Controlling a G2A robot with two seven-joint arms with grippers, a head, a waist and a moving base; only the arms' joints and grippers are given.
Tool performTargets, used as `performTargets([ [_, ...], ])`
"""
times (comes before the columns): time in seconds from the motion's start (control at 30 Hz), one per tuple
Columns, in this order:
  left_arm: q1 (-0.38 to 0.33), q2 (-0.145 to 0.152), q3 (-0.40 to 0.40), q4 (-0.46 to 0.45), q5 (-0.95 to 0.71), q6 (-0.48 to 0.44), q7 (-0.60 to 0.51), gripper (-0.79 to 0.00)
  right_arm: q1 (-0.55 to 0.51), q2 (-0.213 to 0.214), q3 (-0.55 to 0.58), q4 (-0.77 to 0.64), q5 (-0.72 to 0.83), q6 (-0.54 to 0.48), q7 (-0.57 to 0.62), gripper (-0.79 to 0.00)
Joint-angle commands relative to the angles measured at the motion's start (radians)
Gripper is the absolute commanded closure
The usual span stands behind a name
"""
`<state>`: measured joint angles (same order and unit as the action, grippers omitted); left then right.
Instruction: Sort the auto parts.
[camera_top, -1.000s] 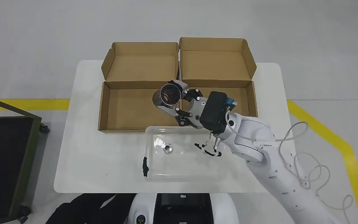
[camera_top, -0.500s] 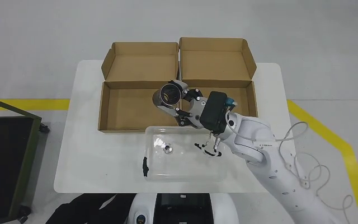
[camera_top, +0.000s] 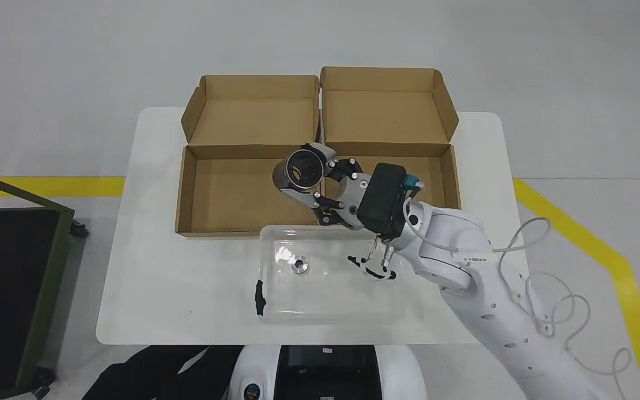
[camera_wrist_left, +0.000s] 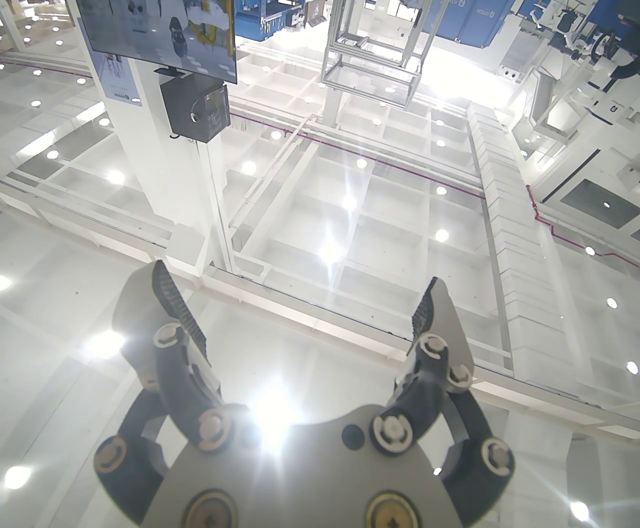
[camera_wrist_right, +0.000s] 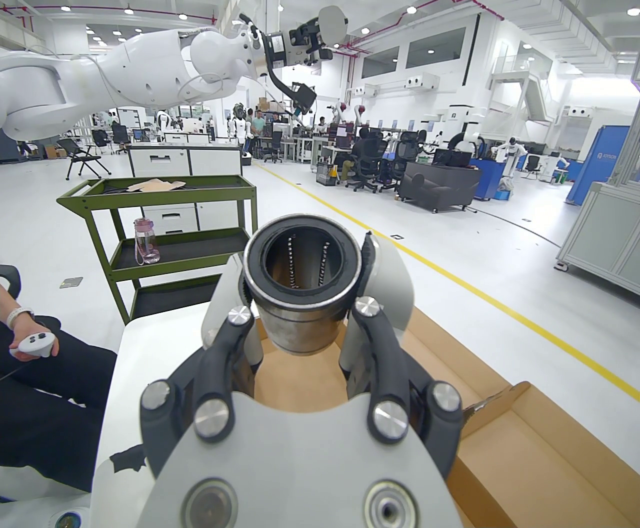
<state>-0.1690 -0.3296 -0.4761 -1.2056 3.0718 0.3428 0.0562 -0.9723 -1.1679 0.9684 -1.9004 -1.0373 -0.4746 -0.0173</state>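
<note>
Bearing (camera_top: 299, 170) clamped in right gripper (camera_wrist_right: 305, 290) over far right corner of left box (camera_top: 215, 190); left gripper (camera_wrist_left: 300, 320) spread wide.

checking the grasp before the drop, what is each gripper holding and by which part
The right gripper clamps the linear bearing across its metal barrel, gripping it from both sides. The left gripper is open and empty.
</note>
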Motion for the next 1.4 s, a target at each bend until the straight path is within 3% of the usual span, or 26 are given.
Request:
performTargets([
  [0.0, 0.000, 0.000, 0.000, 0.000, 0.000, 0.000, 0.000, -0.785, 0.000, 0.000, 0.000, 0.000, 0.000, 0.000, 0.000, 0.000],
  [0.23, 0.000, 0.000, 0.000, 0.000, 0.000, 0.000, 0.000, -0.785, -0.004, 0.000, 0.000, 0.000, 0.000, 0.003, 0.001, 0.000],
  [0.73, 0.000, 0.000, 0.000, 0.000, 0.000, 0.000, 0.000, -0.785, -0.096, -0.005, -0.011, -0.056, -0.064, 0.112, 0.156, 0.000],
  [0.93, 0.000, 0.000, 0.000, 0.000, 0.000, 0.000, 0.000, -0.785, -0.035, -0.020, -0.018, 0.030, -0.028, 0.120, 0.192, 0.000],
  [1.2, 0.000, 0.000, 0.000, 0.000, 0.000, 0.000, 0.000, -0.785, 0.111, -0.038, -0.005, 0.234, 0.075, 0.031, 0.254, 0.000],
  [1.37, 0.000, 0.000, 0.000, 0.000, 0.000, 0.000, 0.000, -0.785, 0.181, -0.054, -0.032, 0.387, 0.099, -0.034, 0.232, 0.000],
])
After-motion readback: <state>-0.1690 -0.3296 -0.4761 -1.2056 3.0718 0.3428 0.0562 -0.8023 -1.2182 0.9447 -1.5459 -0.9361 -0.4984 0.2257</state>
